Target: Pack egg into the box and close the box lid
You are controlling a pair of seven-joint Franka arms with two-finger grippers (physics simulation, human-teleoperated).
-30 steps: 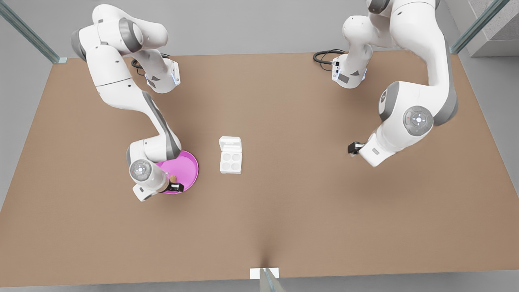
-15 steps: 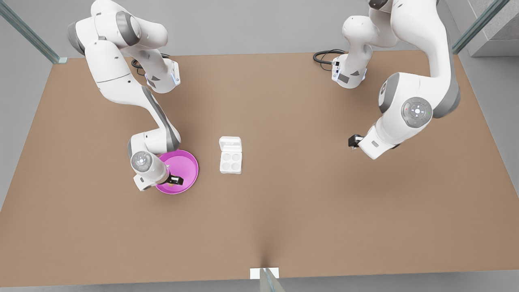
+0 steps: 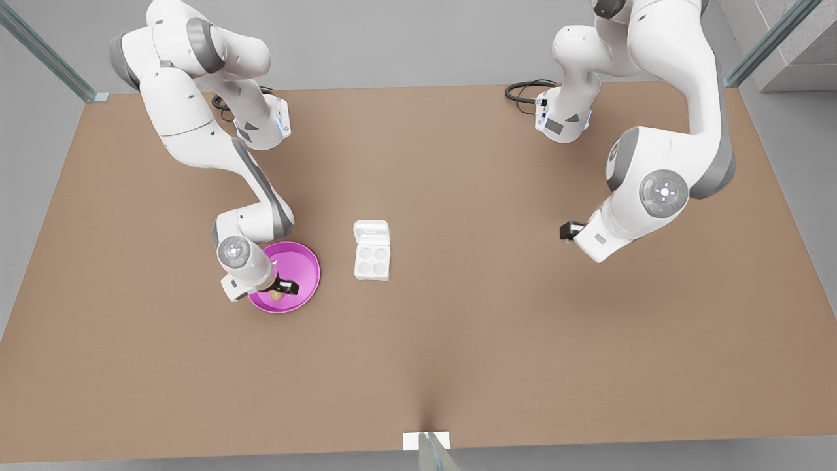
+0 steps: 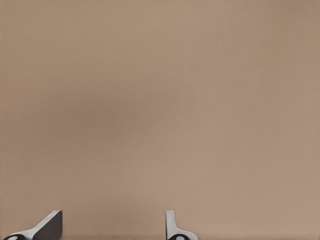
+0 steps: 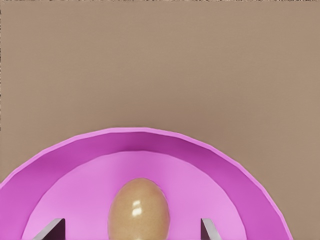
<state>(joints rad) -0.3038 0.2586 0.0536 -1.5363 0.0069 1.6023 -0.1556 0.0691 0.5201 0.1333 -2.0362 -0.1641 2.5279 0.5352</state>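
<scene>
We see the right gripper (image 3: 282,288) spread over the egg (image 3: 277,296) on the pink plate (image 3: 307,271), not touching it. The box (image 3: 372,260) (lid (image 3: 371,232) open) sits beside. The left gripper (image 3: 566,230) waits, spread.

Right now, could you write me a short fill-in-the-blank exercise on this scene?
1. The egg lies on the pink ____.
2. The box lid stands ____.
3. The right gripper has its fingers ____ on either side of the egg.
4. The left gripper hangs over bare ____.

Missing words: plate; open; open; table
</scene>
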